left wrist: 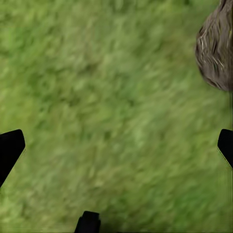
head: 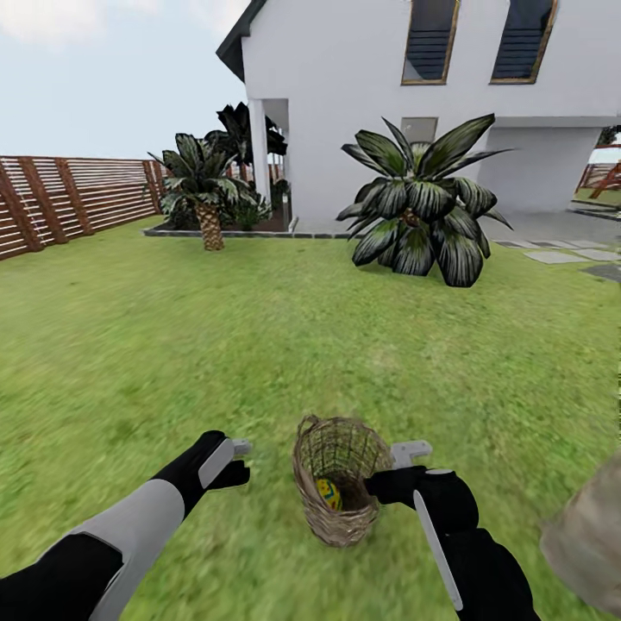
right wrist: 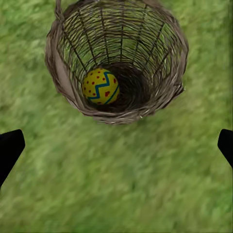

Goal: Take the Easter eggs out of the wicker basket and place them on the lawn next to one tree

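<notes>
Both arms' jaws spread empty beside wicker basket [head: 338, 492]; right wrist view reveals one egg [right wrist: 100, 86] inside.

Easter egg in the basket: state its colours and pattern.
Easter egg: yellow, a blue-green zigzag band, red marks; clearest in the right wrist view.

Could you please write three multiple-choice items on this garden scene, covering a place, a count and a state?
1. Where does the wicker basket stand?
A. on the lawn between the two grippers
B. on the stone path
C. against the fence

2. How many Easter eggs can be seen in the basket?
A. none
B. one
C. three

3. How is the right gripper?
A. shut on an egg
B. open and empty
C. shut on the basket rim

Answers: 1 A, grass surrounds it between the arms; 2 B, a single Easter egg lies on its bottom; 3 B, its fingertips sit wide apart over grass.
</notes>
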Controlling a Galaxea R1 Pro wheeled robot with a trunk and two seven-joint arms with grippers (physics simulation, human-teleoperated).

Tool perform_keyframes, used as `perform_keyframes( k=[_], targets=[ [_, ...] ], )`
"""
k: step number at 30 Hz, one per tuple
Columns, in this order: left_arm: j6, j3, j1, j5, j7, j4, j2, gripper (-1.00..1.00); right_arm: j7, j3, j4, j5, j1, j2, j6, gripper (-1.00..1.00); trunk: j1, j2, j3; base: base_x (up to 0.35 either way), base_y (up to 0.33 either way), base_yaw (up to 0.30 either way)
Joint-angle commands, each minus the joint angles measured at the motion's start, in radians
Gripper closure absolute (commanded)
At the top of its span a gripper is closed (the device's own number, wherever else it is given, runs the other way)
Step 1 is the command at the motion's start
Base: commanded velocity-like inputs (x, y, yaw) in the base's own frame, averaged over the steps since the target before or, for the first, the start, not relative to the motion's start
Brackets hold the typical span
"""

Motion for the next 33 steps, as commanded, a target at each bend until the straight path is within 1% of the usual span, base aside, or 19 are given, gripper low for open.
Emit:
perform_keyframes(
  k=[1,19,25,33],
  targets=[
    [0.003,-0.007,0.000,0.011,0.008,-0.002,0.001,-1.00,0.007,0.000,-0.001,0.010,-0.001,0.000,0.005,-1.00,0.001,0.000,0.000,0.305,0.191,-0.215],
    [0.003,-0.008,0.000,0.011,0.008,-0.002,0.001,-1.00,0.007,0.000,-0.002,0.008,-0.001,0.000,0.005,-1.00,0.001,0.000,0.021,0.299,0.187,-0.215],
    [0.003,-0.008,0.000,0.010,0.008,-0.002,0.001,-1.00,0.007,-0.001,-0.001,0.009,-0.001,0.000,0.005,-1.00,0.001,0.000,0.028,0.239,0.058,-0.215],
    [0.003,-0.008,0.000,0.009,0.008,-0.003,0.001,-1.00,0.007,-0.001,-0.001,0.008,-0.001,0.000,0.005,-1.00,0.001,0.000,0.038,0.151,0.007,-0.215]
  ],
)
